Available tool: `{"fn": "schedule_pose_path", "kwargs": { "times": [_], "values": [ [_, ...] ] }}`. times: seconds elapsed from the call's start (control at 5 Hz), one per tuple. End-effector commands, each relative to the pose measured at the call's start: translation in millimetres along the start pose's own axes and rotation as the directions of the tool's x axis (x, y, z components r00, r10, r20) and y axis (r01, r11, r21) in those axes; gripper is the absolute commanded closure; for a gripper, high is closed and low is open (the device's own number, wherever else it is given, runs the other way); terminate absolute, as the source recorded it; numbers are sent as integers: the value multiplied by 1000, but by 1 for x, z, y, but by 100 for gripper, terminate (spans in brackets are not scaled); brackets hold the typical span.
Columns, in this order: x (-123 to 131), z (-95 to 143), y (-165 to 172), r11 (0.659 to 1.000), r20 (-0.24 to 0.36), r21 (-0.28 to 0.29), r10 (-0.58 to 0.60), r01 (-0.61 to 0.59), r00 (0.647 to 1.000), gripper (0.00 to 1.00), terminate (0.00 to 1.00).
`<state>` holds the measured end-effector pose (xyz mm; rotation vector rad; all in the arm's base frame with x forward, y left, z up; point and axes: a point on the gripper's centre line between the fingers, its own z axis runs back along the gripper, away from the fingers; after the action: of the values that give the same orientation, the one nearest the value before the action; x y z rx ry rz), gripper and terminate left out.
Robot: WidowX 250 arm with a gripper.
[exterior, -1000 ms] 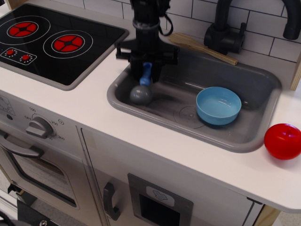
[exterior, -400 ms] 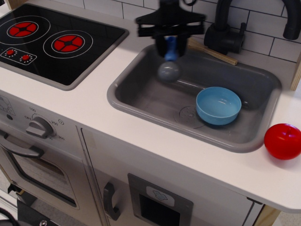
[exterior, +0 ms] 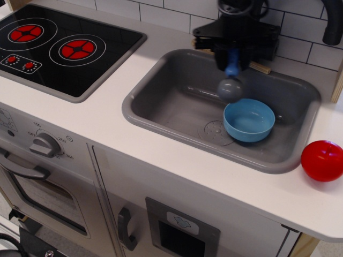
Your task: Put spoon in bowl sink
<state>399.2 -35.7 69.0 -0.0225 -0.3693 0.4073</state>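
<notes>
My gripper point(exterior: 233, 56) is shut on the spoon's blue handle and holds it upright in the air over the grey sink point(exterior: 177, 101). The spoon point(exterior: 231, 80) hangs scoop down, its round grey scoop just above and left of the far rim of the light blue bowl point(exterior: 249, 120). The bowl stands empty on the sink floor at the right, next to the round drain mark point(exterior: 214, 130).
A red ball point(exterior: 322, 160) lies on the white counter right of the sink. A black faucet point(exterior: 265, 40) and a wooden spatula point(exterior: 260, 67) are behind the gripper. A black stovetop point(exterior: 59, 45) is at the left.
The gripper has lifted the spoon from the left end of the sink floor and carried it right, from the sink's left side to just beside the bowl.
</notes>
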Motion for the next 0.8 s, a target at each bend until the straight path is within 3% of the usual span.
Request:
{"fn": "schedule_pose_path", "kwargs": {
  "times": [0.0, 0.4, 0.6],
  "values": [
    [4, 5, -29, 994, 135, -52, -84, 92, 987, 100, 0],
    [-1, -2, -37, 996, 150, -31, -76, 81, 986, 100, 0],
    [1, -1, -35, 998, 161, -13, -51, 54, 986, 0, 0]
  ]
}}
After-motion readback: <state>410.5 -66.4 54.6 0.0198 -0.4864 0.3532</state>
